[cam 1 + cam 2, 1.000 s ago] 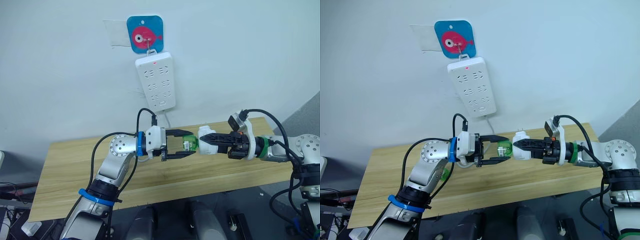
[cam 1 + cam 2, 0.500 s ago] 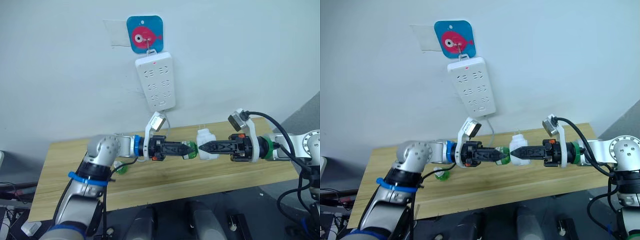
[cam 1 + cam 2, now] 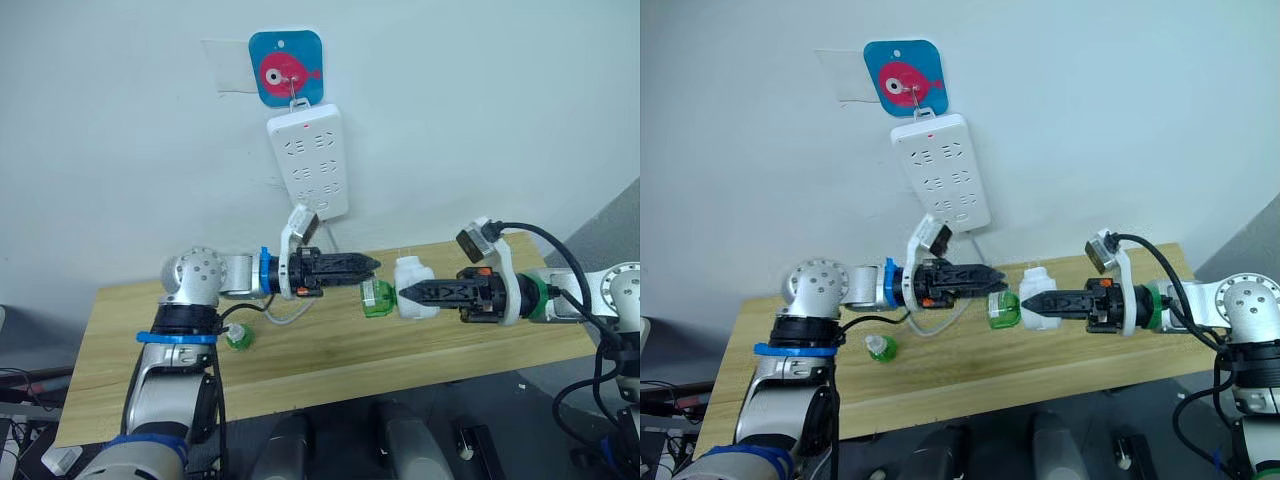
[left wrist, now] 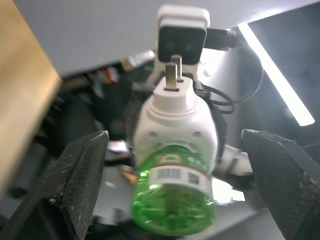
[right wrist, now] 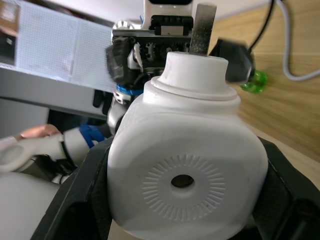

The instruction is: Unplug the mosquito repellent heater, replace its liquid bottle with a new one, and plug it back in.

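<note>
- The small white rounded plastic heater (image 3: 413, 287) sits in the right pincer (image 3: 404, 295), which squeezes it tight above the long wooden surface (image 3: 320, 350).
- A small round green bottle (image 3: 377, 297) is on the heater's end, pointing at the left pincer (image 3: 372, 263).
- Half a second ago the left pincer was closed on this bottle. Now it has let go and pulled back a little. Its fingers (image 4: 75, 175) are spread wide, one on each side of the bottle, not touching it.
- I think the left pincer is turning the old bottle out of the heater, so the swap is far from done.
- Another small green bottle (image 3: 238, 338) stands on the surface near the left arm.
- The long white power strip (image 3: 307, 160) hangs on the wall under a blue fish hook (image 3: 287, 66). The heater is not plugged in yet.
</note>
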